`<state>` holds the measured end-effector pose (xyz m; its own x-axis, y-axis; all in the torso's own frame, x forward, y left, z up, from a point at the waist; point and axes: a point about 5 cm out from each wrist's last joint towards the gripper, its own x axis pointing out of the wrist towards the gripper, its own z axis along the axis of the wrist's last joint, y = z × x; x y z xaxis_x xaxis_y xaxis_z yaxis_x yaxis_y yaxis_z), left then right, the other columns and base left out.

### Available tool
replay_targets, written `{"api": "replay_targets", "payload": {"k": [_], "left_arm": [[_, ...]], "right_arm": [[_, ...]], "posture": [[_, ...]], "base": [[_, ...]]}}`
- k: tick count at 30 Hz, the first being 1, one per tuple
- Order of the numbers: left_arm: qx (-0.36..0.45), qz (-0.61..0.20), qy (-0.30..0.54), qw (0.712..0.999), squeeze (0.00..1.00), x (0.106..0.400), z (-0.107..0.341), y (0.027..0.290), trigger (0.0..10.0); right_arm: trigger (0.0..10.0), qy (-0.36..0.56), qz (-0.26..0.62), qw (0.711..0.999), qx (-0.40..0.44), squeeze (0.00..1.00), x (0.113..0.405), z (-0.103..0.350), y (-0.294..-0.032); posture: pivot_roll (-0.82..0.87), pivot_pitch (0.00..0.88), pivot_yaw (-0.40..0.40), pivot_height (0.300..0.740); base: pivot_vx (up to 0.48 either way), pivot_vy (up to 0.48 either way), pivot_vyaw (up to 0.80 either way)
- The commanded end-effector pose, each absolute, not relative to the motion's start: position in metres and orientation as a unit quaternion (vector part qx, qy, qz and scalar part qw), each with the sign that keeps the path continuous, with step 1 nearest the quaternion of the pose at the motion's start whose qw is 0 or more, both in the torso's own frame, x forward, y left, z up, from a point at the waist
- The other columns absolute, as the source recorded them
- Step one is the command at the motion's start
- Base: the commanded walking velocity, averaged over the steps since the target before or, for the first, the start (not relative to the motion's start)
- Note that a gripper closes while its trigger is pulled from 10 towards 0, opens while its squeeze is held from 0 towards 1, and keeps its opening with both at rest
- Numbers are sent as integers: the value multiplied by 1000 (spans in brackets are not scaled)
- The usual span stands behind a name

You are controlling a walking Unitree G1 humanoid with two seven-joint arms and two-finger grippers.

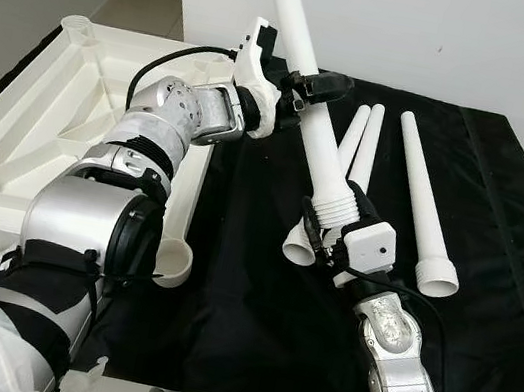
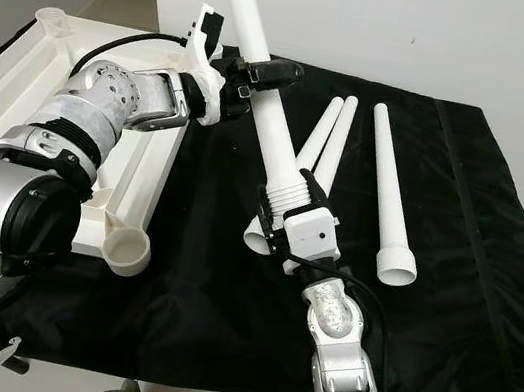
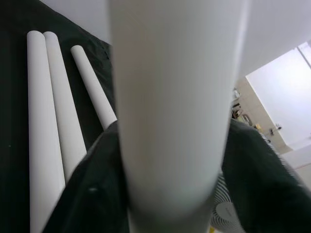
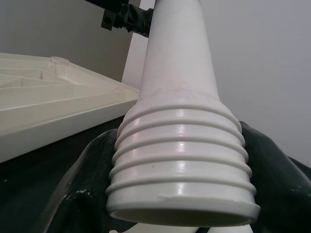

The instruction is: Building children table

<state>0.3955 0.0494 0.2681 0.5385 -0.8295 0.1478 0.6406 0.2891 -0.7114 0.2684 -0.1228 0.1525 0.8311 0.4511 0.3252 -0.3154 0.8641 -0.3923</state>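
left eye view: a long white table leg [image 1: 309, 113] slants up over a black cloth [image 1: 221, 311]. the left claw [image 1: 306, 90] is closed around its middle, and the right claw [image 1: 325, 230] is closed around its ribbed, threaded end low down. three more white legs [image 1: 417, 183] lie on the cloth behind, two side by side and touching, the third apart to the right. the upturned white tabletop [image 1: 20, 128] lies at the left, a round socket [image 1: 169, 263] at its near corner.

right eye view: same layout; the held leg runs past the top edge of the frame.

left wrist view: the leg [image 3: 170, 111] sits between the dark fingers [image 3: 92, 189], with the three spare legs [image 3: 53, 111] on the cloth beyond.

right wrist view: the threaded end [image 4: 180, 170] is gripped between black fingers [image 4: 82, 194]; the tabletop's ribbed underside [image 4: 43, 102] lies beyond.
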Motion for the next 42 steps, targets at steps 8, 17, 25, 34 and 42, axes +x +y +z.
{"api": "replay_targets", "payload": {"k": [8,17,25,34,42], "left_arm": [[-389,-454,96,796,0,401,288,52,0],[-356,-447,57,819,0,404,298,51,10000],[-259,-452,-20,853,0,403,309,46,10000],[-186,-442,-90,873,0,396,308,35,10000],[-119,-457,-133,871,0,383,304,20,10000]], "right_arm": [[10000,-195,219,941,-170,0,267,147,-121],[10000,-169,200,956,-130,827,271,149,-122],[10000,-149,169,970,-93,0,282,164,-118],[10000,-159,142,975,-68,0,292,186,-116],[10000,-166,108,978,-65,0,303,204,-117]], "posture": [[-10,0,16,740],[-8,0,7,740],[-1,0,-1,740],[5,0,-8,740],[12,0,-10,740]], "base": [[0,0,0],[0,0,0],[0,0,0],[0,0,0],[0,0,0]]}}
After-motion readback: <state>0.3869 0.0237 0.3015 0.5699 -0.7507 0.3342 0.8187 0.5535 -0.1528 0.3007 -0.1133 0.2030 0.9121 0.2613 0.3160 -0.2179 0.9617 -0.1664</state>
